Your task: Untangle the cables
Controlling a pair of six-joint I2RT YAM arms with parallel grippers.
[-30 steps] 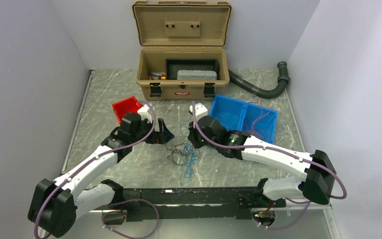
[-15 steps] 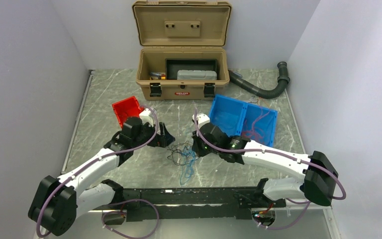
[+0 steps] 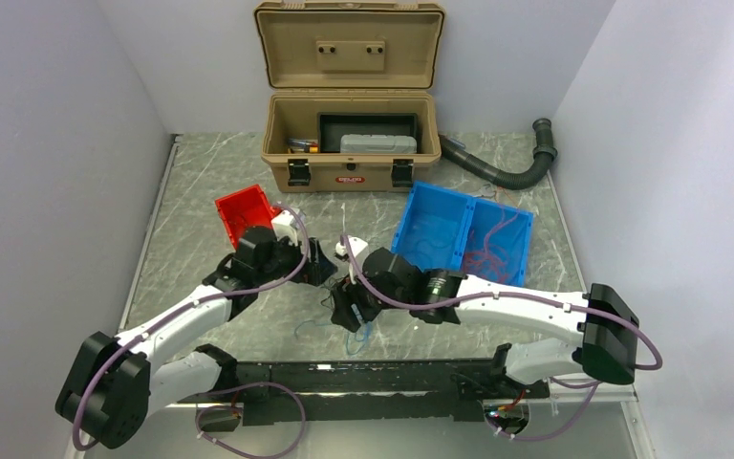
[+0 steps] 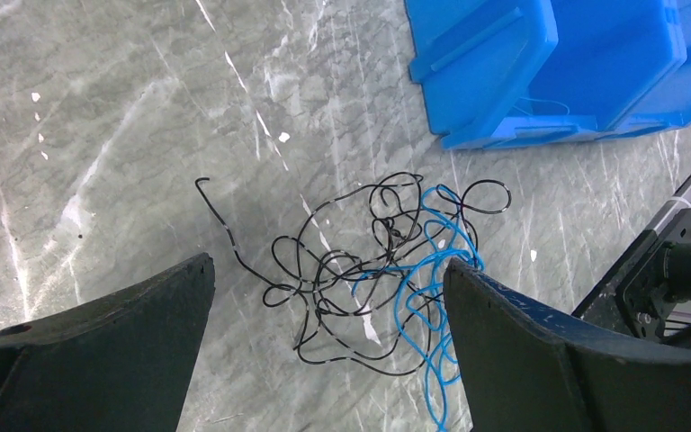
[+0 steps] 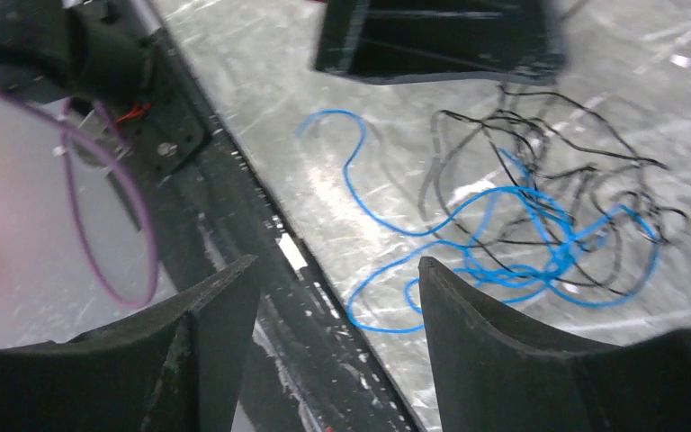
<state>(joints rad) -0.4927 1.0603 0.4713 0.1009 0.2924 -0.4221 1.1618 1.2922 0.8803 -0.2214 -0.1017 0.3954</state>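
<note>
Both left tool (image 4: 328, 270) and right tool (image 5: 337, 270) gape empty; wrist views show cables (image 4: 373, 270) best.

Three bins (image 3: 409, 215), one tangle of cables (image 4: 387, 265)

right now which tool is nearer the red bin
Left. The left tool hangs near the red bin; the right tool is farther off, over the cables, toward the arm bases.

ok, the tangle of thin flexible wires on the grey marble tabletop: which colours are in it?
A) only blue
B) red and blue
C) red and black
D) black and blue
D: both wrist views show the tangle of thin wires as black and blue strands only, lying loose on the marble tabletop.
</note>
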